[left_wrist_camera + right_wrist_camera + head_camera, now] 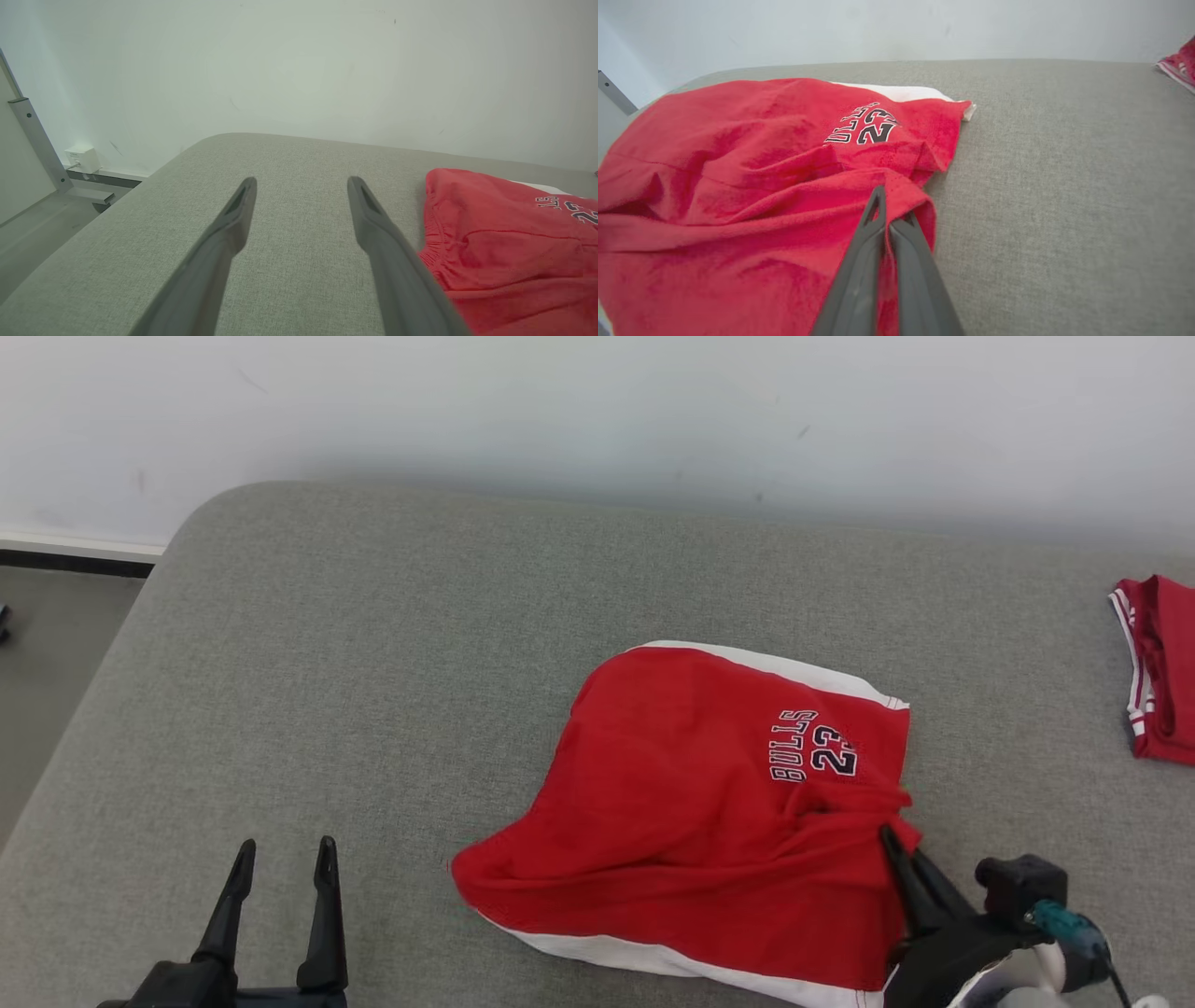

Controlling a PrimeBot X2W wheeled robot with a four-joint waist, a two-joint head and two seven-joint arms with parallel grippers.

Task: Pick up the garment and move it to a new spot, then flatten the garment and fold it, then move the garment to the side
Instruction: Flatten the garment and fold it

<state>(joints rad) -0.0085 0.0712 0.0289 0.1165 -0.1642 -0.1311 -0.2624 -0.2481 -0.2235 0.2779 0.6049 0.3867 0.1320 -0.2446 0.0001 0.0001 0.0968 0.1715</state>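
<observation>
**Right claw** (901,845): low at the right of the head view, the arm coming in from the bottom corner, its two dark fingers slanting up and leftward. The fingers are pressed together on a bunched red fold of the garment (691,803). In the right wrist view the cloth puckers around the right claw's (892,205) tips.

**Left claw** (286,847): low at the left, fingers pointing up the view and spread wide, nothing between them. Bare grey worktop (373,644) lies beneath and ahead of it, as the left wrist view (302,182) also shows.

**Garment**: red shorts with white side bands, crumpled on the worktop. It spreads up and left from the right claw and lies well to the right of the left claw, with a gathered hem (434,242) on the side nearest that claw.

**Writing**: "BULLS" and "23" (812,747), dark letters outlined in white, turned sideways, just beyond the right claw's tips.

**Second red piece** (1162,672): white-striped, well apart to the right of the right claw
</observation>
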